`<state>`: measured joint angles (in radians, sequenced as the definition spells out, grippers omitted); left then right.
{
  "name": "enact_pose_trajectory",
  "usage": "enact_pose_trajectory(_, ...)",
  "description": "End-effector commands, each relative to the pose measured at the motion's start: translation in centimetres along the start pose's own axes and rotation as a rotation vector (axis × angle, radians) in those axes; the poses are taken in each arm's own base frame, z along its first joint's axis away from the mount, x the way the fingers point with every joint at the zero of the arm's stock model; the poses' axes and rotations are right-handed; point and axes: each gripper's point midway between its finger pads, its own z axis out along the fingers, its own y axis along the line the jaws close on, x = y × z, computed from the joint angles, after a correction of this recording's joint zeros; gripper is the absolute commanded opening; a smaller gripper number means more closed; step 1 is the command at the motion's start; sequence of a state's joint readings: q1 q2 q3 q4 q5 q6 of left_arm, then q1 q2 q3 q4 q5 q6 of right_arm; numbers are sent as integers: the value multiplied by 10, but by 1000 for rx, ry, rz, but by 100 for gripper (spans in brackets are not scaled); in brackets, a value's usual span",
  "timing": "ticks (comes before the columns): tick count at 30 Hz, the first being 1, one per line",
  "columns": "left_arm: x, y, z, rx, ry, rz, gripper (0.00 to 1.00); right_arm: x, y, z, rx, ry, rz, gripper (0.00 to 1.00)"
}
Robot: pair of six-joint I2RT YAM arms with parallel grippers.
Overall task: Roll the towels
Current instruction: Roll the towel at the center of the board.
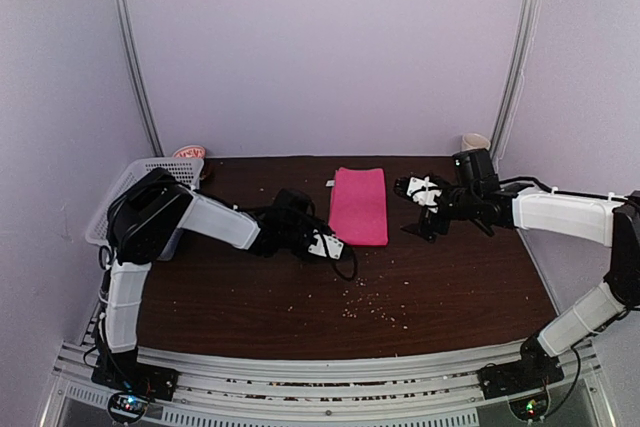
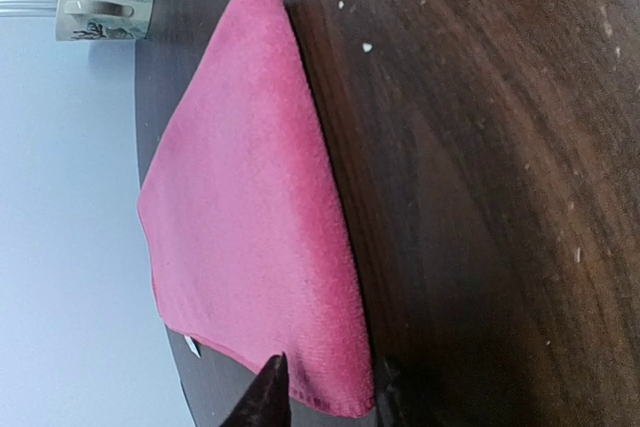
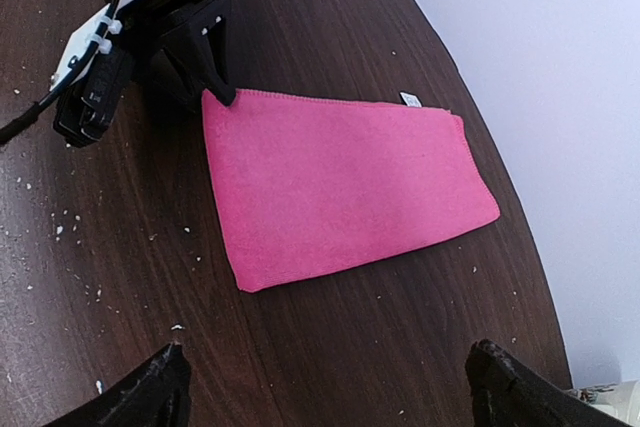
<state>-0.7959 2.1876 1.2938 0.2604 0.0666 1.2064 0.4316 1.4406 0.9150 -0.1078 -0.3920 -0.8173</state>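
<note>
The pink towel (image 1: pixel 358 205) lies flat as a folded rectangle on the dark table, at the middle back. It also shows in the left wrist view (image 2: pixel 250 207) and the right wrist view (image 3: pixel 340 182). My left gripper (image 1: pixel 333 243) is closing and low at the towel's near left corner. In its wrist view (image 2: pixel 328 397) one fingertip (image 2: pixel 265 392) is over the towel's edge and the other is on the table beside it. My right gripper (image 1: pixel 415 207) is wide open and empty, above the table right of the towel (image 3: pixel 335 397). The orange towel is not clearly in view.
A white lattice basket (image 1: pixel 125 187) stands at the back left, partly behind the left arm, with a small red-and-white thing (image 1: pixel 190 152) at its far corner. A cream mug (image 1: pixel 475 141) stands at the back right. Crumbs (image 1: pixel 365 302) are scattered on the near table.
</note>
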Motion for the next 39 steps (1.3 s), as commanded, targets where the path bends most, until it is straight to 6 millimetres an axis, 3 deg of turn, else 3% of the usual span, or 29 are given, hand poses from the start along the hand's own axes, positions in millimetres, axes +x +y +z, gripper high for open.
enact_pose_trajectory(1,12,-32,14,91,50,3,26,6,14,5,-54,-7,-20,96)
enact_pose_trajectory(8,16,-39,21,124,71,-5,0,17,30,10,-96,-4,-82,96)
enact_pose_trajectory(12,10,-36,18,145,50,-49,0,26,52,11,-166,-23,-195,95)
enact_pose_trajectory(16,-11,-28,4,192,-34,-141,0,39,78,12,-234,-54,-330,96)
enact_pose_trajectory(20,-31,-22,-13,255,-114,-242,0,46,91,16,-248,-82,-370,93)
enact_pose_trajectory(33,-62,-40,-41,423,-239,-464,0,40,117,40,-201,-76,-446,88)
enact_pose_trajectory(39,-63,-38,-50,487,-304,-544,0,39,121,56,-144,-32,-465,82)
